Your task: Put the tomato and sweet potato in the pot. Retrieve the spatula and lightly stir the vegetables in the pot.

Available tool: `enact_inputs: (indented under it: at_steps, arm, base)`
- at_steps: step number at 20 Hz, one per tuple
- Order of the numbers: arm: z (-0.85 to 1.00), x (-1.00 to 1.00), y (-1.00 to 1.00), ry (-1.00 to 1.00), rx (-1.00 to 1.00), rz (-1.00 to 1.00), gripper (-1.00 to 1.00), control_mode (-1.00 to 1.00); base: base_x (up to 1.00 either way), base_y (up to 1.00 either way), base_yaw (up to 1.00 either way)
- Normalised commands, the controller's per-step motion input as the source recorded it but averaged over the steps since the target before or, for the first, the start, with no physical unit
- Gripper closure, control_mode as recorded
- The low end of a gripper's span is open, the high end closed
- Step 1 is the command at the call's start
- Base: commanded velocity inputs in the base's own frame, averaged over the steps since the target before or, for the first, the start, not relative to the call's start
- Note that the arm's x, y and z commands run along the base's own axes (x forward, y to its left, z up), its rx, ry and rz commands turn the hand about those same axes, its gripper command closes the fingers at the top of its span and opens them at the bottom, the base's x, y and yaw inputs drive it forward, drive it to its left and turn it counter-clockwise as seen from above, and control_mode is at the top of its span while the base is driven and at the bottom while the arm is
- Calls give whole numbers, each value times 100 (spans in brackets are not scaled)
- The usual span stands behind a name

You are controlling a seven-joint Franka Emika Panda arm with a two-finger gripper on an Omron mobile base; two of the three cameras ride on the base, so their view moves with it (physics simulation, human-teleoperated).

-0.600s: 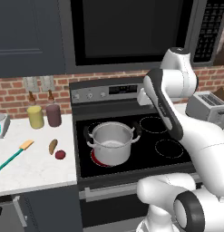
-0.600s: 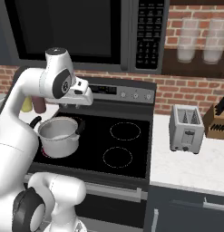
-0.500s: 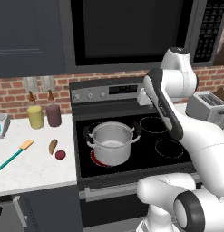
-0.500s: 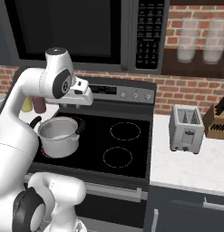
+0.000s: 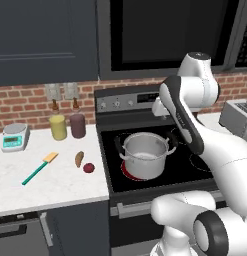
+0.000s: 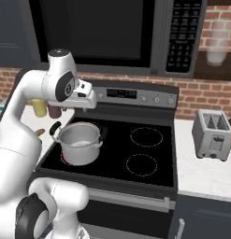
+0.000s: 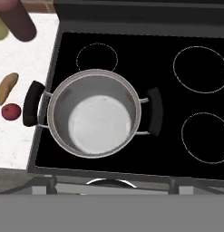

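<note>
The steel pot [image 5: 145, 155] stands empty on the stove's front left burner, seen from straight above in the hand view [image 7: 93, 118] and also in the right base view [image 6: 80, 142]. On the white counter left of the stove lie the tomato [image 5: 88, 168] [image 7: 11, 111] and, just behind it, the sweet potato [image 5: 79, 158] [image 7: 7, 87]. Further left lies the spatula [image 5: 39, 168]. My gripper [image 5: 159, 107] [image 6: 89, 99] hangs high above the stove, over the pot, open and holding nothing.
A yellow jar [image 5: 58, 127] and a maroon jar [image 5: 77, 125] stand at the brick wall behind the vegetables, with a small scale [image 5: 15, 136] to their left. A toaster [image 6: 211, 134] sits on the counter right of the stove. A microwave [image 6: 112, 32] hangs above.
</note>
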Motion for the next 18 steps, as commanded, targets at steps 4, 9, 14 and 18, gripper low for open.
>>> enact_inputs:
  at_steps: [4, 9, 14, 18]
  arm:
    - [0, 0, 0, 0, 0, 0, -100, 100]
    - [0, 0, 0, 0, 0, 0, -100, 100]
    - [0, 0, 0, 0, 0, 0, -100, 100]
    - [0, 0, 0, 0, 0, 0, -100, 100]
  base:
    - [0, 67, 0]
    - [0, 63, 0]
    - [2, 47, 0]
    - [35, 25, 0]
